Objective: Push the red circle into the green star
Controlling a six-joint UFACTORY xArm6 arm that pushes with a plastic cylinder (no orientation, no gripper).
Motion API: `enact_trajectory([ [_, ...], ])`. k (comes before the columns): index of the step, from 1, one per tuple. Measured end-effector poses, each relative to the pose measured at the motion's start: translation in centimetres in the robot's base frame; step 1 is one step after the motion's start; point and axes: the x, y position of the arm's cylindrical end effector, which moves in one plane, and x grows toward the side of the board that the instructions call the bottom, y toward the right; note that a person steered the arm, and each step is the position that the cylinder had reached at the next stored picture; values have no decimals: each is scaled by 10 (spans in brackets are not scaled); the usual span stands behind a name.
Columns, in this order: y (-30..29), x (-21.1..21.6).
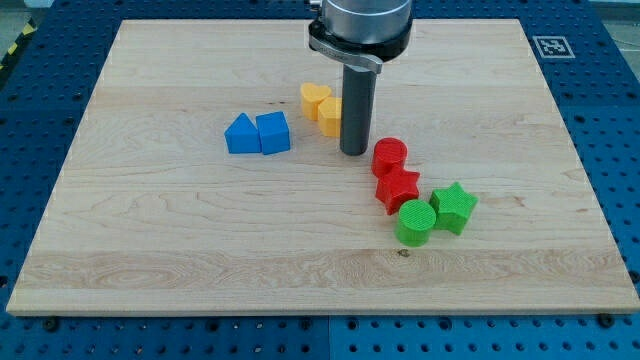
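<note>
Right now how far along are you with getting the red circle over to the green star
Little looks done yet: the red circle sits apart from the green star, with the red star and green circle crowded between and beside them. In hand: my tip rests just to the view's left of the red circle, beside the yellow blocks. Left: pushing it toward the view's lower right until it meets the star.

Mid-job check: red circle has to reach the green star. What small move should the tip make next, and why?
Probably shift my tip toward the view's top and right, to get behind the red circle. The tip now sits just to the circle's left, so pushing from here would send it rightward, not toward the green star at lower right. The red star lies directly below the circle, so approach from the upper left.
</note>
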Motion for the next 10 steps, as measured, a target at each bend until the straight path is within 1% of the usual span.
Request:
enact_trajectory([
  [1,24,1],
  [2,33,1],
  [5,37,-6],
  [7,53,-4],
  [8,57,-1],
  [10,79,23],
])
